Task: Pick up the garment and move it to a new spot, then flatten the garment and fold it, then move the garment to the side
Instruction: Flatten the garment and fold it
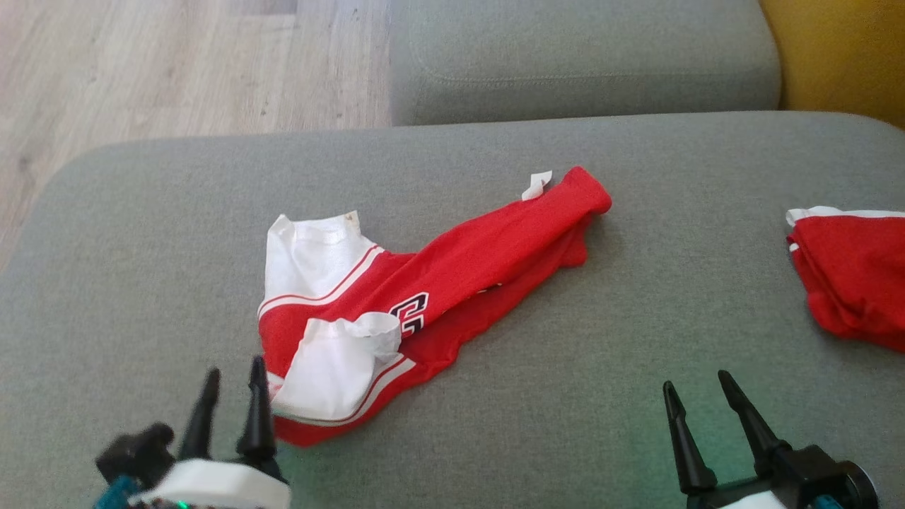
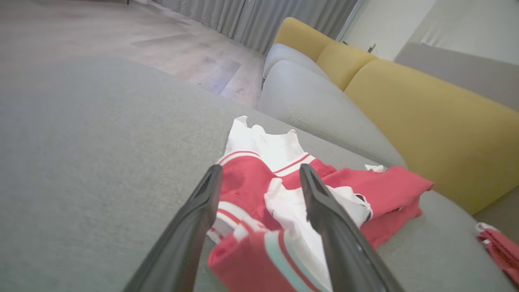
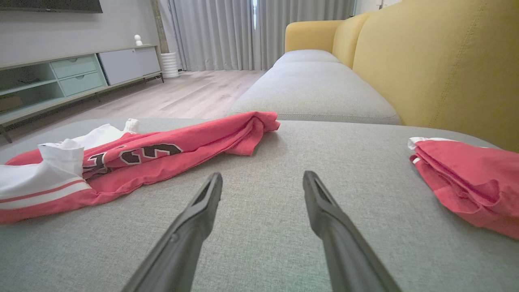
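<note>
A red garment with white sleeves and dark letters lies bunched and partly folded lengthwise on the grey sofa seat, running from lower left to upper right. It also shows as a low heap in the left wrist view and stretched out at the left in the right wrist view. My left gripper is open at the garment's near-left white sleeve, with the cloth lying beside its fingers but not pinched. Over bare cushion to the right my right gripper stands open and holds nothing.
A second red and white garment lies folded at the seat's right edge. Another grey cushion sits beyond, yellow backrests on the right. Wooden floor lies past the seat's left and far edges.
</note>
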